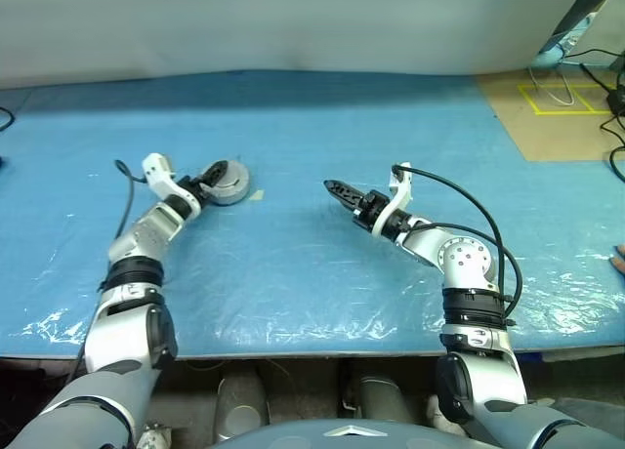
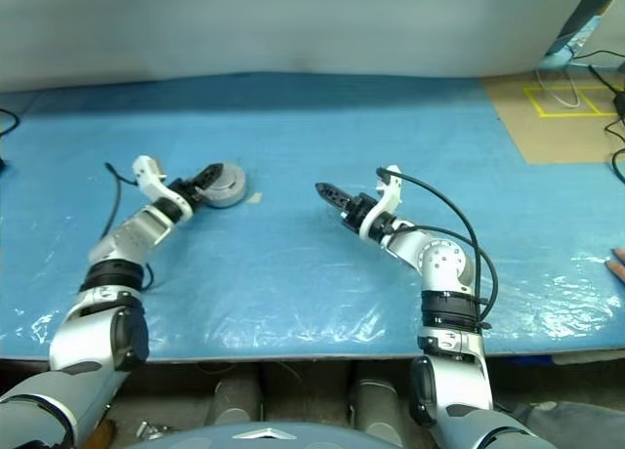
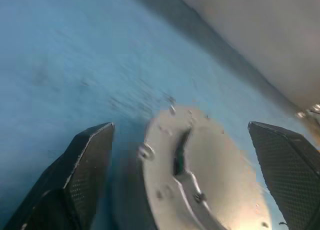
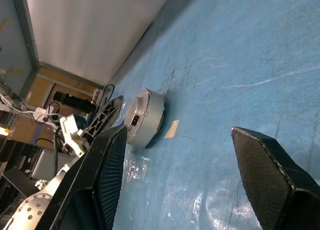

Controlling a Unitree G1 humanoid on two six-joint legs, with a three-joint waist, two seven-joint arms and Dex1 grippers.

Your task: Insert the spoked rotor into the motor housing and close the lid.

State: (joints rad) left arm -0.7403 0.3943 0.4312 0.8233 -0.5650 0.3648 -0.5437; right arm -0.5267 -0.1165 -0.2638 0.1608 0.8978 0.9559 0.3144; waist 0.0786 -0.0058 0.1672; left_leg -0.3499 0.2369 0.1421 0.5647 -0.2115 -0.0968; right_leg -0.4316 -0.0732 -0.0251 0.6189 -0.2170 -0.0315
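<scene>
Right gripper: hung just above the blue table cover, near the middle, pointing toward 10 o'clock; fingers stood partly open, nothing between them.
Left gripper: lay at about 9 o'clock from the right one, well apart from it; fingers spread wide on either side of the motor can, not visibly pressing it.
Motor can: rested on the cover just past the left fingertips, its lid on top.
Scrap of tape: lay on the cover just beside the can, at its 4 o'clock.
</scene>
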